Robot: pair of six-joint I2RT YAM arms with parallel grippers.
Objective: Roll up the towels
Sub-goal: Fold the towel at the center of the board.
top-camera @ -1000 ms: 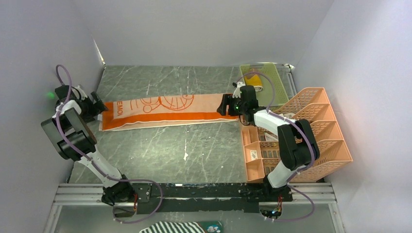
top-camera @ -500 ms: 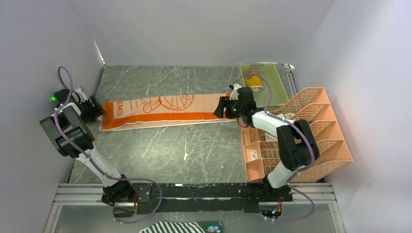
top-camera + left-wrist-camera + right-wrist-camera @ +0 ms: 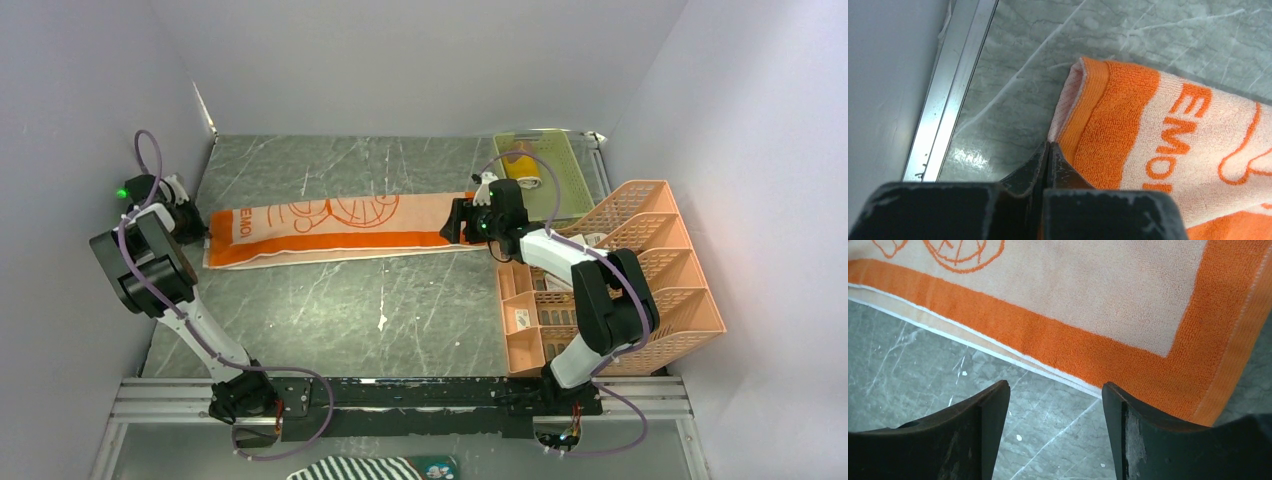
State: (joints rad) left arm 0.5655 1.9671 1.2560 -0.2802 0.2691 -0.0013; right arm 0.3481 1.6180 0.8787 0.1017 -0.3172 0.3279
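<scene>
Overhead, shows the orange towel lying flat across the middle of the frame on the table. Puts the left gripper at the towel's left end, jaws pressed tightly together against the hem; cannot tell whether any cloth is caught between them. Has the right gripper over the right end, jaws spread wide above the lower orange border, grasping nothing. Places the mustard-yellow towel inside the green tray at upper right. Shows a peach basket at right and a striped cloth at the bottom edge.

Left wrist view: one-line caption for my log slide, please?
Left end effector pinches the left edge of the orange towel on the marble table, beside a metal rail.
</scene>
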